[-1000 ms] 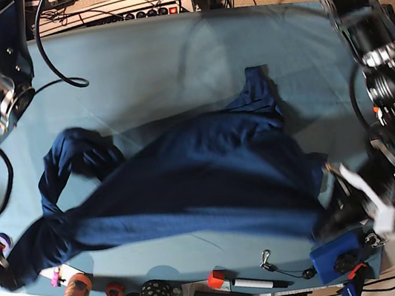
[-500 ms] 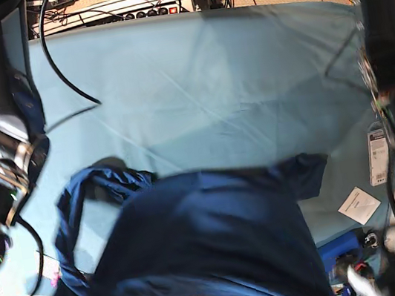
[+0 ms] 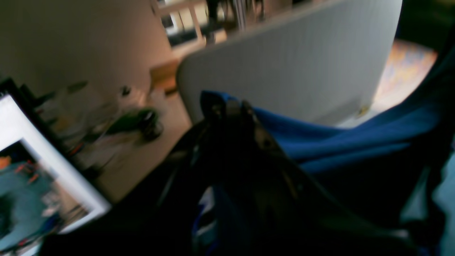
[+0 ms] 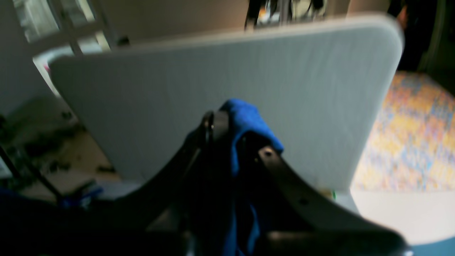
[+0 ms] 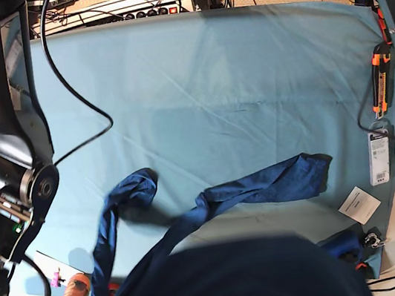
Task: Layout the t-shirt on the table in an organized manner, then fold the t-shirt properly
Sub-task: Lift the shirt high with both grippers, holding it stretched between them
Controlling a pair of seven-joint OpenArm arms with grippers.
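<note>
Bunching up between the closed jaws of the left gripper [image 3: 233,106] and right gripper [image 4: 227,129], the t-shirt [image 5: 226,279] hangs below both, sleeves trailing onto the table [image 5: 209,78].

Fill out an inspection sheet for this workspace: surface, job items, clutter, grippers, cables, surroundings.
Surface: table under a smooth teal cloth, far half bare.
Job items: t-shirt lifted and bunched at the near edge, with twisted sleeves trailing onto the cloth; not laid out.
Clutter: orange-handled tool, white card, tag, bottle along the edges.
Grippers: left gripper shut on t-shirt; right gripper shut on t-shirt.
Cables: black cable looping over the cloth; power strip behind the table.
Surroundings: white panel, patterned rug, blurred.
</note>
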